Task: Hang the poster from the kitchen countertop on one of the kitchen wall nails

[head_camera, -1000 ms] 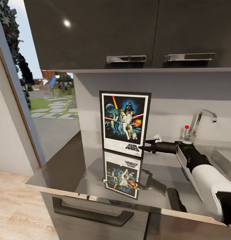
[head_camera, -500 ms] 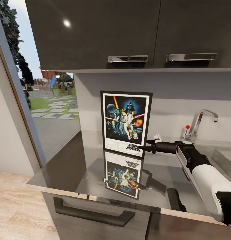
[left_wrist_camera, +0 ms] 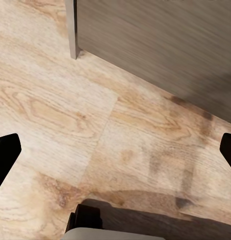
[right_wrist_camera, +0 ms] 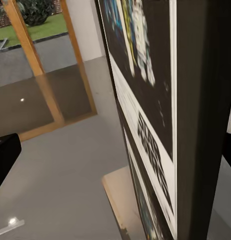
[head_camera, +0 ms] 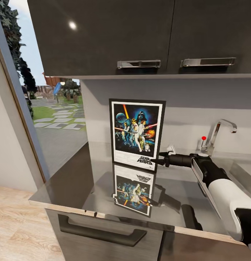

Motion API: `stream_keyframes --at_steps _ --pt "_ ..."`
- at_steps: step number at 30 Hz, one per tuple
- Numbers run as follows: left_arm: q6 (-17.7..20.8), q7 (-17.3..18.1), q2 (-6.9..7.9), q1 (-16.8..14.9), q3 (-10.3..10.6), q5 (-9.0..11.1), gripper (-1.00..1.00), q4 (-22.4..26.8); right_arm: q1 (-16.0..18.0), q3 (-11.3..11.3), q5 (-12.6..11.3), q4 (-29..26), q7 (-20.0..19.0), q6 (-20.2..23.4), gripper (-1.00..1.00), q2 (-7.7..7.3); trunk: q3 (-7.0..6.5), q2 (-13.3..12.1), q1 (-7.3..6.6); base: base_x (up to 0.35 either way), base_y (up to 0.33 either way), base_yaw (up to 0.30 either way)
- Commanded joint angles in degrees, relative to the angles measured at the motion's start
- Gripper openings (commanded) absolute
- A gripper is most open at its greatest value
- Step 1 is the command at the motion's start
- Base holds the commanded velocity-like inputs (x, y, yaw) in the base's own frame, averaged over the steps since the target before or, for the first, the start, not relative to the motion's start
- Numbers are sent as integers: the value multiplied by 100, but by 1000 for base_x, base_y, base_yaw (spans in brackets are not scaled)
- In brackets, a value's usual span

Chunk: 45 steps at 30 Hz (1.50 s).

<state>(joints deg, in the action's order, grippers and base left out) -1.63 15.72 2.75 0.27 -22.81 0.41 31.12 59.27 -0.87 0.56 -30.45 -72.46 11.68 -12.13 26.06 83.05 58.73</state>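
The poster [head_camera: 137, 135] stands upright on the kitchen countertop [head_camera: 74, 181], clear of the back wall, with its dimmer mirror image in the glossy slab below it. My right gripper [head_camera: 156, 160] is at the poster's lower right corner, level with the "STAR WARS" lettering. In the right wrist view the poster's frame edge [right_wrist_camera: 195, 115] runs between the two widely spread fingers, so the right gripper [right_wrist_camera: 118, 155] is open around it. My left gripper [left_wrist_camera: 115, 155] hangs open over the plank floor [left_wrist_camera: 55, 110], holding nothing. The wall nails are out of view.
Dark upper cabinets [head_camera: 103, 36] with chrome handles overhang the counter. A faucet [head_camera: 217, 134] and the sunken sink [head_camera: 245, 170] lie right of my arm. A glazed opening to the garden [head_camera: 49, 119] is at the left. A drawer handle [head_camera: 100, 232] sits below the counter's edge.
The whole view shifted slightly down and right a second ago, a camera move. Since then the poster and the right gripper have stayed put.
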Motion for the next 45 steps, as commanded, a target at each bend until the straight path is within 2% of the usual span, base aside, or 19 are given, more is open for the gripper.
stream_keyframes --at_steps 1,26,27,45 --pt "-4 36 -3 -1 -22 3 100 4 3 -10 6 -4 -22 54 100 1 5 3 0 0 0 0" --pt "-4 36 -3 -1 -22 3 100 5 1 -10 6 -4 -22 54 100 1 5 3 0 -12 -13 0" --pt "-4 36 -3 -1 -22 3 100 6 3 -10 6 -4 -22 54 -100 1 5 3 0 0 0 0" --pt "-4 36 42 -1 -22 3 100 4 2 -10 3 -4 -31 -60 -100 1 5 3 0 0 0 0"
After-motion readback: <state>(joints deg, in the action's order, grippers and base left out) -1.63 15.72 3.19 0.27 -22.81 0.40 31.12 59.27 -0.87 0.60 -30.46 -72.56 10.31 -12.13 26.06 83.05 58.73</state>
